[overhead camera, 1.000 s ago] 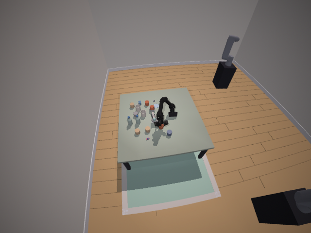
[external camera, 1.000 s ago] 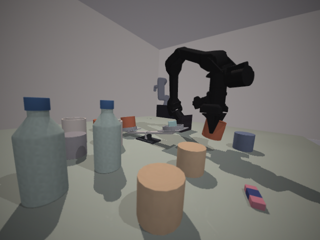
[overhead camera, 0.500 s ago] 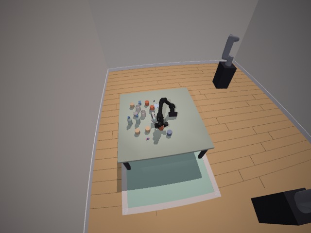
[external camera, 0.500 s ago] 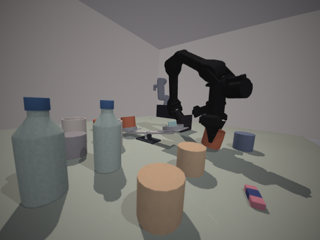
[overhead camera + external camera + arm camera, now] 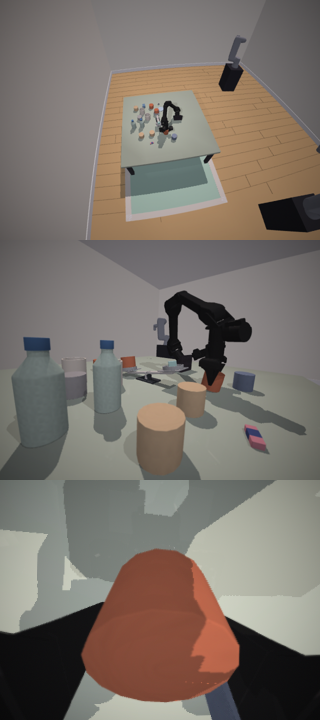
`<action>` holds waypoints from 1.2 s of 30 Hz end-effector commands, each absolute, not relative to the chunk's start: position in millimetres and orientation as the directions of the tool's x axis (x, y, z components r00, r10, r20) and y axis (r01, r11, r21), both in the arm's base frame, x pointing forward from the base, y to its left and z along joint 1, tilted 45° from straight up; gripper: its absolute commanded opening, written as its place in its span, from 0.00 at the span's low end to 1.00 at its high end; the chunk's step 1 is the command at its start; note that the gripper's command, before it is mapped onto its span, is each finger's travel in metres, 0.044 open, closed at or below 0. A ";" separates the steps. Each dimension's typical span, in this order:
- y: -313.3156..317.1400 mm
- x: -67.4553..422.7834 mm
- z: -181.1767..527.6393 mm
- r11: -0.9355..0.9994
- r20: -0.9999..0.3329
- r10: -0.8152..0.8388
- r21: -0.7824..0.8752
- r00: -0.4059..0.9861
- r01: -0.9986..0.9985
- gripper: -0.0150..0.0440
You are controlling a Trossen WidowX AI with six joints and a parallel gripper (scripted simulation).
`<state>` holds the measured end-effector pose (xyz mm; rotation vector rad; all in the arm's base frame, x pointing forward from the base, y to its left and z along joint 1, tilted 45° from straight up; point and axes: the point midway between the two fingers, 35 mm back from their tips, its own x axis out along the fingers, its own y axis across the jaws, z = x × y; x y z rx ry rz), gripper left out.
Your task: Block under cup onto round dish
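Orange cup [image 5: 213,382] sits clamped between the black gripper's [image 5: 212,374] fingers, tilted, low over the table [image 5: 271,405] — whether its base touches the surface is hard to tell. Behind it to the left, the balance [image 5: 148,375] carries a pale blue block [image 5: 171,363] uncovered on its near pan, with the second orange cup [image 5: 128,361] on the far end. Just beside the held cup stands a grey-blue cylinder [image 5: 243,381] — tan cylinders [image 5: 191,398] stand nearer the camera.
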<state>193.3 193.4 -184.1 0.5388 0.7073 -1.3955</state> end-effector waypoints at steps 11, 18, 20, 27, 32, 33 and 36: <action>217.1 193.2 -160.5 0.117 -0.724 -0.689 -0.063 0.035 0.991 1.00; 230.4 192.0 -145.5 0.119 -0.724 -0.689 -0.062 0.037 0.991 1.00; 230.2 193.0 -144.4 0.123 -0.724 -0.689 -0.066 0.037 0.990 0.96; 218.8 229.8 -102.2 0.270 -0.727 -0.686 -0.209 0.036 0.940 0.69; 204.5 255.4 -66.6 0.381 -0.725 -0.688 -0.316 0.038 0.869 0.69; 201.0 260.1 -59.4 0.401 -0.724 -0.689 -0.337 0.038 0.852 0.69; 189.5 273.6 -37.7 0.459 -0.721 -0.692 -0.398 0.039 0.794 0.69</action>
